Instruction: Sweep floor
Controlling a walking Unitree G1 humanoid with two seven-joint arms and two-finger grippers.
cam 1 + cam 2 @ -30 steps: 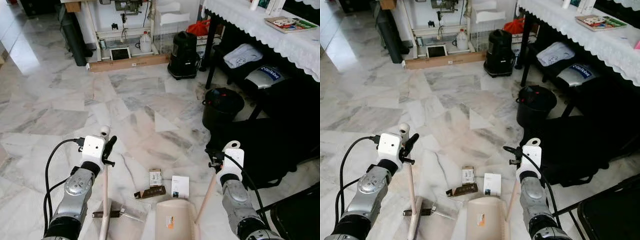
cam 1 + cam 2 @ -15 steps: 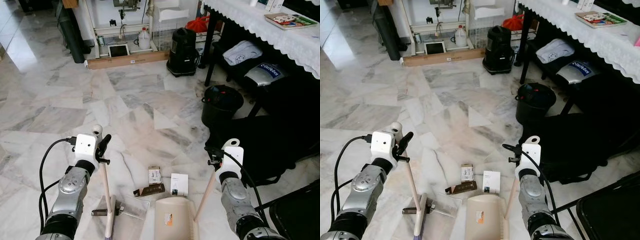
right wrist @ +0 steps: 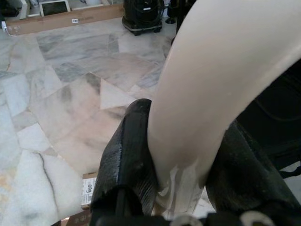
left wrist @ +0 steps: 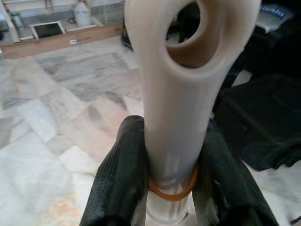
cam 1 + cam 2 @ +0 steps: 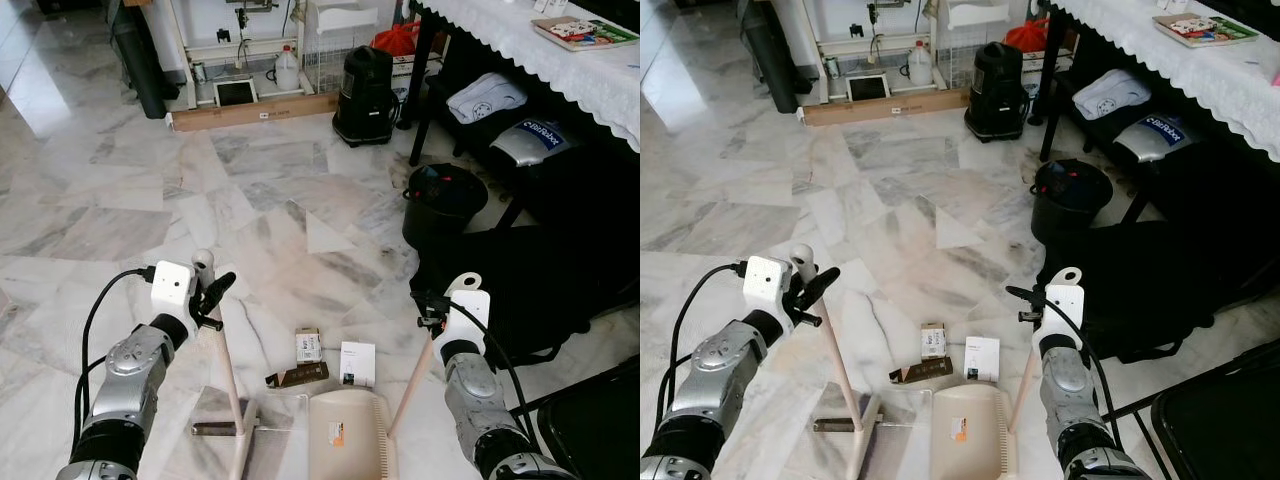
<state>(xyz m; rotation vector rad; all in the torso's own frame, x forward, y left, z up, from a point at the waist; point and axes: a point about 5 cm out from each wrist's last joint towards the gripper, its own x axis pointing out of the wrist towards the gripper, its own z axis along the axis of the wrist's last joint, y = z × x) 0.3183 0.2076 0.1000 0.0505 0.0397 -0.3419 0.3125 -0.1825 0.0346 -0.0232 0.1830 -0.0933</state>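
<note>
In left wrist view, orange band (image 4: 171, 190) around broom handle (image 4: 176, 122).

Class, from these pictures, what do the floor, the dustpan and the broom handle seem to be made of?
Floor: polished marble or marble-look tile, judging by grey veining and glossy reflections. Dustpan: likely moulded plastic, cream, smooth, with a comb-like ridged edge. Broom handle: probably plastic, pale, matte-smooth, with a moulded hanging hole at its end.
</note>
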